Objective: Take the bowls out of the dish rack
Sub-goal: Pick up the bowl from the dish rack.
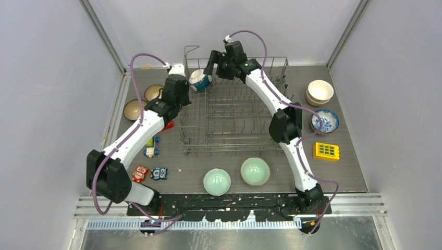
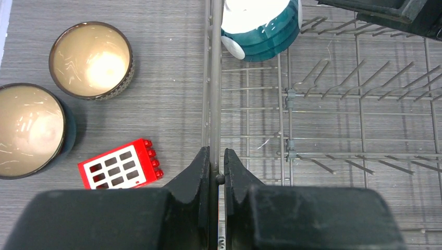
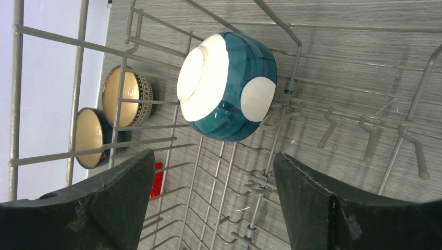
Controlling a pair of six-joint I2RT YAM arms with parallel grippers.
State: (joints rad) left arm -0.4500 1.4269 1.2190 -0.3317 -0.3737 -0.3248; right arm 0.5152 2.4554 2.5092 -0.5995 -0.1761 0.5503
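Note:
The grey wire dish rack [image 1: 234, 112] stands mid-table. One dark teal bowl [image 1: 200, 79] with white spots lies tipped on its side among the tines in the rack's far left corner. My left gripper [image 2: 216, 161] is shut on the rack's left rim wire [image 2: 215, 78], with the teal bowl [image 2: 260, 26] ahead of it inside the rack. My right gripper [image 3: 213, 155] hangs open above the rack floor [image 3: 224, 172], close to the teal bowl [image 3: 229, 86] but apart from it, nothing between its fingers.
Outside the rack: two brown bowls [image 2: 91, 60] [image 2: 28, 130] and a red block [image 2: 121, 165] to its left, two mint bowls [image 1: 217, 181] [image 1: 255, 171] in front, stacked cream bowls [image 1: 319, 91], a blue-and-white bowl [image 1: 325, 121] and a yellow block [image 1: 327, 151] on the right. Toy blocks [image 1: 150, 173] lie front left.

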